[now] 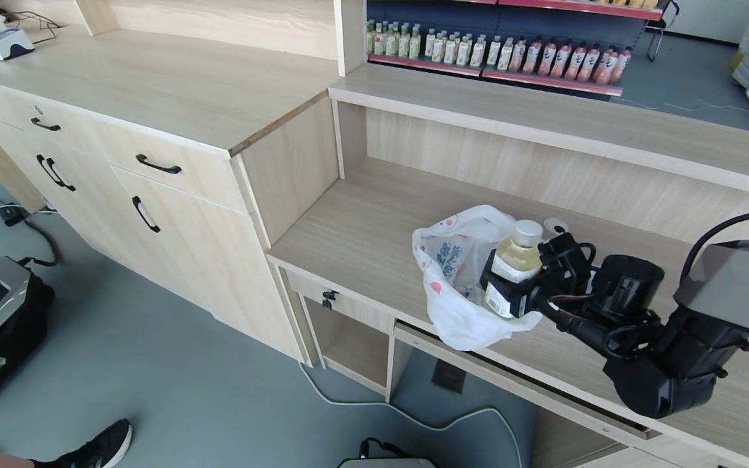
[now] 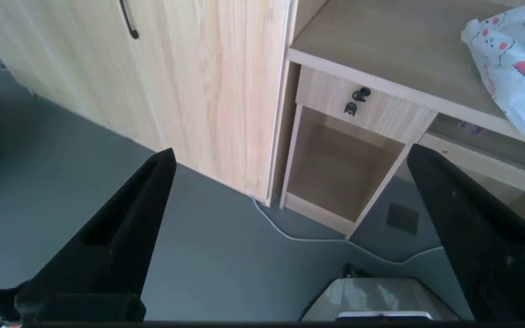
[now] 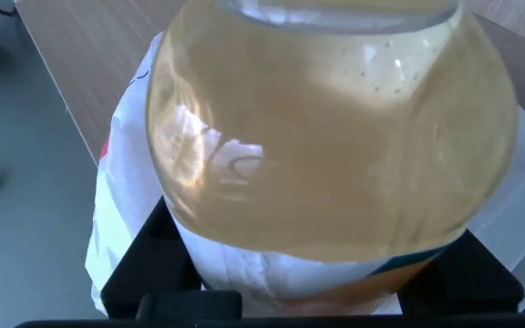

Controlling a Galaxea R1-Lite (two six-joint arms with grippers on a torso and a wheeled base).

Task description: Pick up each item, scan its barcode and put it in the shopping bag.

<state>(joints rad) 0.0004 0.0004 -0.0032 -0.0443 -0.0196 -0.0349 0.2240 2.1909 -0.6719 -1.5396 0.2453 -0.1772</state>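
A bottle (image 1: 516, 263) of pale yellow drink with a white cap and a white label stands upright in my right gripper (image 1: 508, 286), which is shut on its lower body. It hangs just over the open mouth of the white shopping bag (image 1: 456, 279) on the lower counter (image 1: 355, 240). In the right wrist view the bottle (image 3: 335, 137) sits between the black fingers (image 3: 144, 273), with the bag (image 3: 121, 191) beneath it. My left gripper (image 2: 290, 246) hangs open over the grey floor beside the counter, holding nothing. The bag (image 2: 513, 64) lies beyond it on the counter.
A small white round object (image 1: 555, 226) lies behind the bag. A raised cabinet (image 1: 173, 97) with drawers stands to the left, with a white device (image 1: 7, 44) at its far end. Store shelves of bottles (image 1: 498, 52) stand behind. A cable (image 1: 413, 416) runs across the floor.
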